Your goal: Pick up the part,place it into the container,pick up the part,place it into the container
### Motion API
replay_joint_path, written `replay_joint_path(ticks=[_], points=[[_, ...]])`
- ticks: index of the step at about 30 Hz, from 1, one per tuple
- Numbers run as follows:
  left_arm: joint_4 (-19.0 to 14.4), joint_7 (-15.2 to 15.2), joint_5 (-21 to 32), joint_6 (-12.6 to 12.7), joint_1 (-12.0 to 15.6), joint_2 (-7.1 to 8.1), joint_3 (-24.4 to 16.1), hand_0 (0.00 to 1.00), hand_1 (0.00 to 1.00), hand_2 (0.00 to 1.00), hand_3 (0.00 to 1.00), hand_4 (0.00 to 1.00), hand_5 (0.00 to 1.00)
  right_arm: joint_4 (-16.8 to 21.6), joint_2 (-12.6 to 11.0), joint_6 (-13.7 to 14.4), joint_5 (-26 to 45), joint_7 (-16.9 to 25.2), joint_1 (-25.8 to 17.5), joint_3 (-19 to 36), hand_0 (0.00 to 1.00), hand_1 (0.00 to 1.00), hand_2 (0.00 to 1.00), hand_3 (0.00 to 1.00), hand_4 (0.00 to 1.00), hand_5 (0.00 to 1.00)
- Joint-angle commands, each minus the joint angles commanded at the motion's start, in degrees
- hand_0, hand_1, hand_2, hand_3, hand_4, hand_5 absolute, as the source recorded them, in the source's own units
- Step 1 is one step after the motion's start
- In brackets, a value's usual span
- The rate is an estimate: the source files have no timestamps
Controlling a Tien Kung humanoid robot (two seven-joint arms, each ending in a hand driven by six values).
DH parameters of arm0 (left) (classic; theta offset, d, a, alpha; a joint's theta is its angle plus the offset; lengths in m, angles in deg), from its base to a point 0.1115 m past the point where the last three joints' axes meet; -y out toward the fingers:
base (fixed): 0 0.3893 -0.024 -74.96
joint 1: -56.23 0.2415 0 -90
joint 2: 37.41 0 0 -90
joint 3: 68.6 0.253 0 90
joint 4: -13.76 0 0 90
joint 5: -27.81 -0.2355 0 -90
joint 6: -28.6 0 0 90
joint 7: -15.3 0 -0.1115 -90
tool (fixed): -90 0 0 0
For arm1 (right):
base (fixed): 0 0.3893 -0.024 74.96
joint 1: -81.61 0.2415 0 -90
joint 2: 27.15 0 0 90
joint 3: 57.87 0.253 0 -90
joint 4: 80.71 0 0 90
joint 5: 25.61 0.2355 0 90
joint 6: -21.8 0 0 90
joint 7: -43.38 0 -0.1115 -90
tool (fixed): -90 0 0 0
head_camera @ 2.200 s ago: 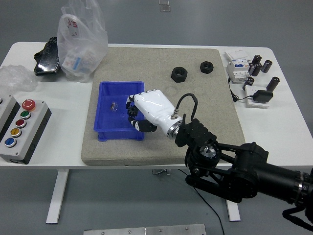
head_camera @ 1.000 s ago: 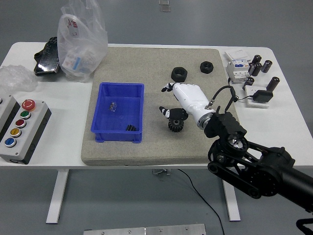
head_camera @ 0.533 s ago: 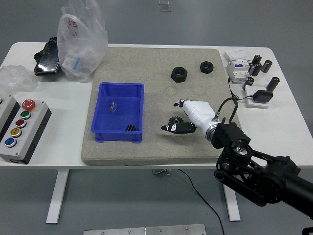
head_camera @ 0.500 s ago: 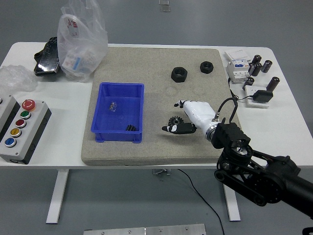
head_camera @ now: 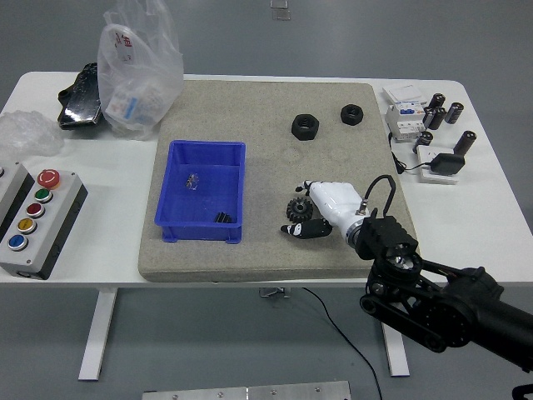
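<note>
A small black gear [head_camera: 296, 207] lies on the grey mat right of the blue container [head_camera: 173, 197]. My right hand [head_camera: 297, 209], white with black fingertips, reaches in from the lower right and sits low against the gear's right side. One fingertip [head_camera: 292, 229] lies just in front of the gear and another behind it; the fingers are spread and not closed on it. Inside the container rest a small black part [head_camera: 221, 218] near its front wall and a tiny shiny piece [head_camera: 193, 180]. The left arm is out of view.
Two black nuts [head_camera: 306, 126] [head_camera: 352, 113] lie at the mat's back right. Electrical parts and black cylinders [head_camera: 433, 117] crowd the table's right end. A plastic bag [head_camera: 137, 71] stands back left, and a push-button box [head_camera: 33, 217] sits at the left edge.
The right hand left the container, where a black part now lies, and swung right to the gear. Over the last half second it dropped lower and its fingers stayed spread around the gear.
</note>
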Motion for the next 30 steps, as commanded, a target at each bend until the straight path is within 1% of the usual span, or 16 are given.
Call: replay_joint_path(ticks=[1,2,7,8,13,14,17,19,23,26,30], points=[[0.00,-0.01,0.00,0.00,-0.01,0.01,-0.01,0.674,0.648,0.649,0.630,0.779,0.379,-0.10,0.07,0.30,-0.08,0.10,0.04,-0.28,0.298,0.547,0.634,0.671,0.637,0.324],[0.00,-0.02,0.01,0.00,-0.02,0.01,0.00,0.675,0.648,0.649,0.630,0.779,0.379,-0.19,0.11,0.55,-0.16,0.16,0.05,-0.48,0.276,0.508,0.503,0.555,0.581,0.067],[0.00,0.08,-0.07,-0.21,-0.02,0.00,0.05,0.675,0.648,0.649,0.630,0.779,0.379,-0.60,0.00,0.93,-0.48,0.22,0.06,-0.97,0.276,0.508,0.503,0.555,0.581,0.067],[0.00,0.09,-0.09,-0.23,-0.01,-0.01,0.04,0.674,0.648,0.650,0.630,0.779,0.380,-0.64,-0.05,0.97,-0.55,0.22,0.05,-0.96,0.277,0.497,0.402,0.458,0.481,0.053],[0.00,0.04,-0.07,-0.20,-0.04,-0.02,0.02,0.674,0.648,0.650,0.630,0.779,0.380,-0.57,-0.15,1.38,-0.97,0.36,0.07,-0.74,0.277,0.497,0.402,0.458,0.481,0.053],[0.00,0.01,-0.07,-0.17,-0.05,-0.02,0.00,0.674,0.649,0.649,0.629,0.779,0.380,-0.47,-0.17,1.49,-1.03,0.44,0.10,-0.70,0.282,0.485,0.288,0.463,0.432,0.060],[0.00,0.00,-0.06,-0.12,-0.06,-0.02,-0.05,0.674,0.649,0.649,0.629,0.779,0.380,0.10,-0.32,1.81,-1.12,0.70,0.33,-0.67,0.282,0.485,0.288,0.463,0.432,0.060],[0.00,0.02,-0.06,-0.09,-0.04,-0.02,-0.08,0.674,0.649,0.649,0.629,0.779,0.380,1.05,-0.43,2.02,-1.29,0.79,0.73,-0.61,0.282,0.485,0.288,0.463,0.432,0.060],[0.00,0.10,-0.06,-0.06,0.05,-0.03,-0.10,0.675,0.649,0.649,0.628,0.779,0.381,4.12,-0.18,2.44,-1.95,0.77,2.36,-0.60,0.276,0.483,0.277,0.468,0.433,0.064],[0.00,0.13,-0.09,-0.03,0.08,-0.01,-0.11,0.674,0.648,0.649,0.628,0.779,0.382,7.20,1.14,3.10,-2.24,0.91,4.68,-1.57,0.277,0.485,0.282,0.481,0.443,0.055],[0.00,0.13,0.00,-0.02,0.04,-0.01,0.00,0.674,0.648,0.649,0.628,0.779,0.382,9.47,2.74,4.57,-1.81,1.76,7.92,-4.91,0.277,0.485,0.282,0.481,0.443,0.055]])
